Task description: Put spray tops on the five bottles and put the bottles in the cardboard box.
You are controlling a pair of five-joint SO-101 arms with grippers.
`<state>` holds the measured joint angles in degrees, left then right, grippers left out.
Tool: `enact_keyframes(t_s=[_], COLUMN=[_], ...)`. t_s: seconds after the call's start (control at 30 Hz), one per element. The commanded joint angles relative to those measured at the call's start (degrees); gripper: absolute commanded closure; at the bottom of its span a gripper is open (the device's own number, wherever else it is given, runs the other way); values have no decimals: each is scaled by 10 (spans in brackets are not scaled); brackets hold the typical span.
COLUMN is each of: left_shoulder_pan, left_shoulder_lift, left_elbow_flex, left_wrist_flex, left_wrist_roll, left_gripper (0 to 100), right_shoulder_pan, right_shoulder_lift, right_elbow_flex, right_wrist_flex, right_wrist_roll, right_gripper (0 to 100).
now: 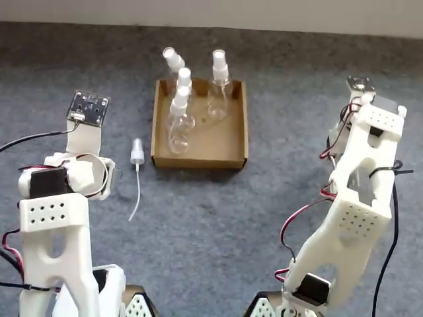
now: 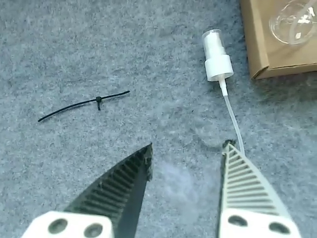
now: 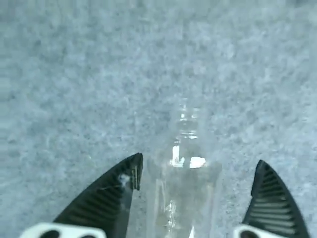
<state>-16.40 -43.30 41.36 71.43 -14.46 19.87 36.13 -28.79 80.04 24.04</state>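
Toward the upper middle of the high view, the shallow brown cardboard box (image 1: 198, 160) holds what look like four clear plastic bottles (image 1: 180, 132), each already fitted with a white spray head. They overlap, so that count is a judgement from the four white heads.

Just left of the box's lower left corner, the one loose white spray top (image 1: 137, 153) lies on the grey carpet (image 1: 264, 198), its thin dip tube trailing toward the bottom of the frame. The left gripper (image 2: 188, 147) hangs low over the carpet with its jaws spread and nothing between them; one fingertip is at or just beside the end of that tube. A thin black cable tie (image 2: 84, 103) lies on the carpet well apart from the spray top.

The fifth bottle (image 3: 183, 173), clear plastic with a bare threaded neck, appears to lie on the carpet between the jaws of the right gripper (image 3: 198, 160). Those jaws stand wide on either side of it, with carpet showing in the gaps, so it is framed but not yet gripped.

By my reading, four of the five bottles are finished. What remains is to take hold of this last bottle, pick up the loose top, fit the two together, and set the bottle in the box.
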Motion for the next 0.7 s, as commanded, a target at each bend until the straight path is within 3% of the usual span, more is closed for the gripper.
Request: enact_keyframes(t_s=[0.0,0.53,0.67], left_shoulder_pan=[8,8,8], left_shoulder_lift=[-15,-15,-15], left_elbow_flex=[-2,-2,-2], left_wrist_flex=[-8,-6,-6], left_wrist_roll=[5,5,5], left_gripper=[781,781,781], right_shoulder_pan=[-7,-12,-12], right_shoulder_lift=[-12,45,44], right_elbow_flex=[-58,-75,-75], right_wrist_flex=[9,42,42], right_wrist_roll=[-8,25,23], right_gripper=[702,704,783])
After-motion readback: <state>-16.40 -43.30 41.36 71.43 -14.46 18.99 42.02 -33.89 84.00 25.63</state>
